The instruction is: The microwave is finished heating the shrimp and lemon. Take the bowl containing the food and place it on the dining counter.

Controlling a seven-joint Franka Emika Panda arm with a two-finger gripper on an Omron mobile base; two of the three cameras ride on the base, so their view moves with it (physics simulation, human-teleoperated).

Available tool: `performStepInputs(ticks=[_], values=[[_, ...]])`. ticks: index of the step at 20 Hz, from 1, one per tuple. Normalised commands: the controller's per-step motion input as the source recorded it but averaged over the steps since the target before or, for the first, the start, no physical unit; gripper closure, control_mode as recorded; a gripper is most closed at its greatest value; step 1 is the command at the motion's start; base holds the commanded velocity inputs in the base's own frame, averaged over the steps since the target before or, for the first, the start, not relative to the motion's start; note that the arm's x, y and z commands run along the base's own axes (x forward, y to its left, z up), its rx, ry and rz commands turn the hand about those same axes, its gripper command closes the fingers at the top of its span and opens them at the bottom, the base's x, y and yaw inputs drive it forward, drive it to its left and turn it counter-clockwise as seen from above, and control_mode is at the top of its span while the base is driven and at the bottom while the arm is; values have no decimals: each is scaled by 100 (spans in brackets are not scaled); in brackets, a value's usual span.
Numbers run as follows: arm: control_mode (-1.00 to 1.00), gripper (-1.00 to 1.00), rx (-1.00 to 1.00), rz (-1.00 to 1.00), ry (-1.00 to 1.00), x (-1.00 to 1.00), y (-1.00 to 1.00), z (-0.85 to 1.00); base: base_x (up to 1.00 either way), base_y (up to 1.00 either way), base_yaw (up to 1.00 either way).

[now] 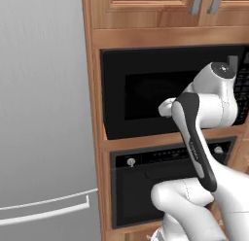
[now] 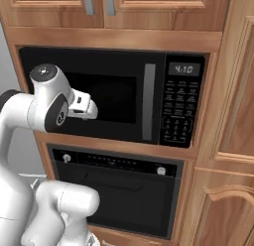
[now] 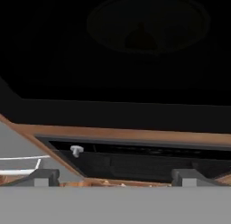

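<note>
From the left base view I see my arm raised in front of the microwave (image 1: pixel 146 89), whose door is closed and whose dark window sits in the wooden cabinet column; the hand is level with the window, close to the glass, though the wrist hides the fingers here. Below is the black oven (image 1: pixel 146 186) with a small silver knob, and the grey fridge (image 1: pixel 44 113) stands to the left. In the right base view the microwave (image 2: pixel 114 98) shows its vertical silver handle (image 2: pixel 149 101) and keypad with a lit display — my hand is left of the handle, apart from it, in front of the window. In the hand view the gripper (image 3: pixel 115 177) has its two tips standing wide apart, nothing between them; ahead is the dark window, and through it I make out a faint round shape — too dim to name. The oven knob (image 3: pixel 76 150) sits lower left.
</note>
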Motion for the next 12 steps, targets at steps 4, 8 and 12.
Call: performStepInputs(ticks=[4,8,12], values=[[100,-100,0,0,0,0,0,0,-28,-71,0],[100,-100,0,0,0,0,0,0,-40,-56,-1],[100,-100,0,0,0,0,0,0,-42,-38,-3]])
